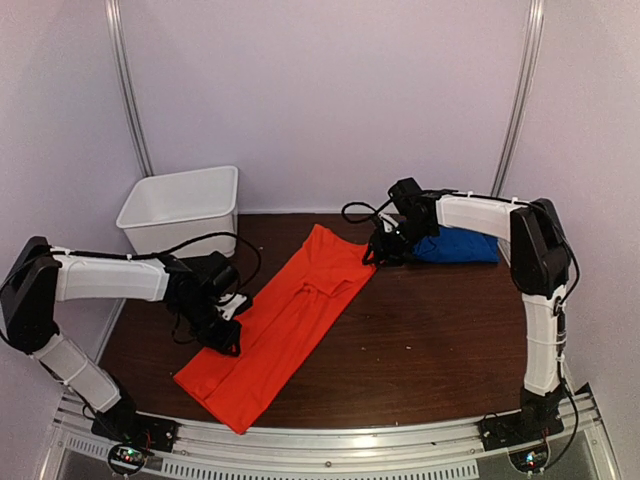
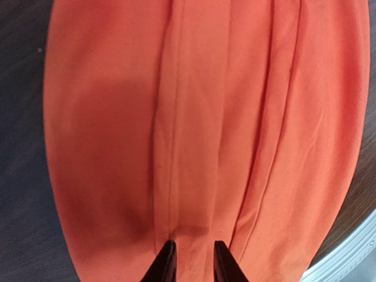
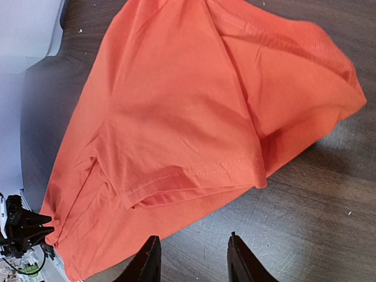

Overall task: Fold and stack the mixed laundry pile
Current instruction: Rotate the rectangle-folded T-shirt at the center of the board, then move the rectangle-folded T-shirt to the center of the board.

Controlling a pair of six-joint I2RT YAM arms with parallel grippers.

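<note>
The orange-red T-shirt (image 1: 290, 310) lies folded into a long strip, running diagonally from the table's back middle to its front left. It nearly fills the left wrist view (image 2: 194, 117) and shares the right wrist view (image 3: 176, 106) with bare table. My left gripper (image 1: 228, 338) is low over the strip's left edge. Its jaws (image 2: 192, 258) stand a little apart with flat cloth between the tips. My right gripper (image 1: 378, 250) is by the shirt's far right edge. It is open over bare table, just short of a sleeve hem (image 3: 192, 258). The royal-blue garment (image 1: 460, 245) lies folded at the back right.
A white plastic bin (image 1: 185, 205) stands at the back left corner, beyond the left arm. The dark wooden table (image 1: 430, 340) ends at a metal rail along the front (image 2: 346, 252). The right arm reaches over the blue garment.
</note>
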